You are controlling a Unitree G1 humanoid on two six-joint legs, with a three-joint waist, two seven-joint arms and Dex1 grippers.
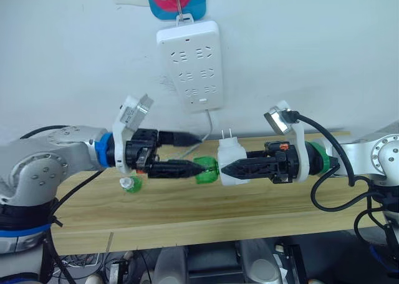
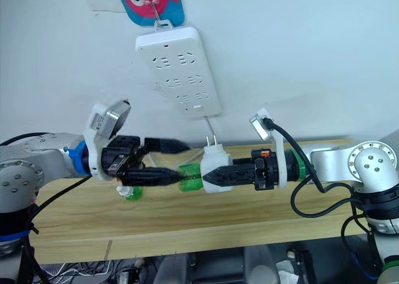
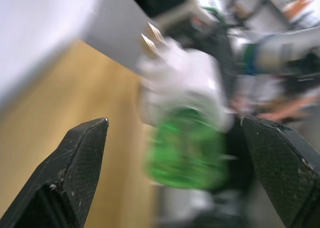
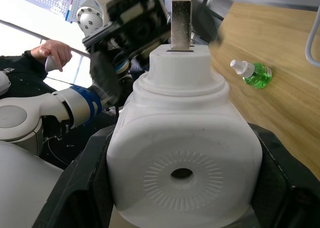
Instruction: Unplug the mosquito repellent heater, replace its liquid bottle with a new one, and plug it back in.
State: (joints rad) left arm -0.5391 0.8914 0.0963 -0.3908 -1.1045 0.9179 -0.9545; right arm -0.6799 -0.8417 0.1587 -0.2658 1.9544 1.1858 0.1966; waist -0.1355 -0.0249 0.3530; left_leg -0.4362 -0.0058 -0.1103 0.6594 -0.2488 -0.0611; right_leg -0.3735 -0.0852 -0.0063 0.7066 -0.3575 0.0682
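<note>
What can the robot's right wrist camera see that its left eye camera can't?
Only the right wrist view shows the round vent hole on the heater and a person's hand behind. Of the two, only the left eye view shows the white power strip hanging on the wall and the green bottle still on the heater, at the left gripper. Both show the heater held in the right gripper, its metal prongs, and the capped green bottle standing on the wooden table.

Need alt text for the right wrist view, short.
The right gripper is clamped on the white mosquito repellent heater, its round vent facing the camera and a metal prong pointing up. Behind it lie a wooden table with a capped green bottle, and the left gripper.
</note>
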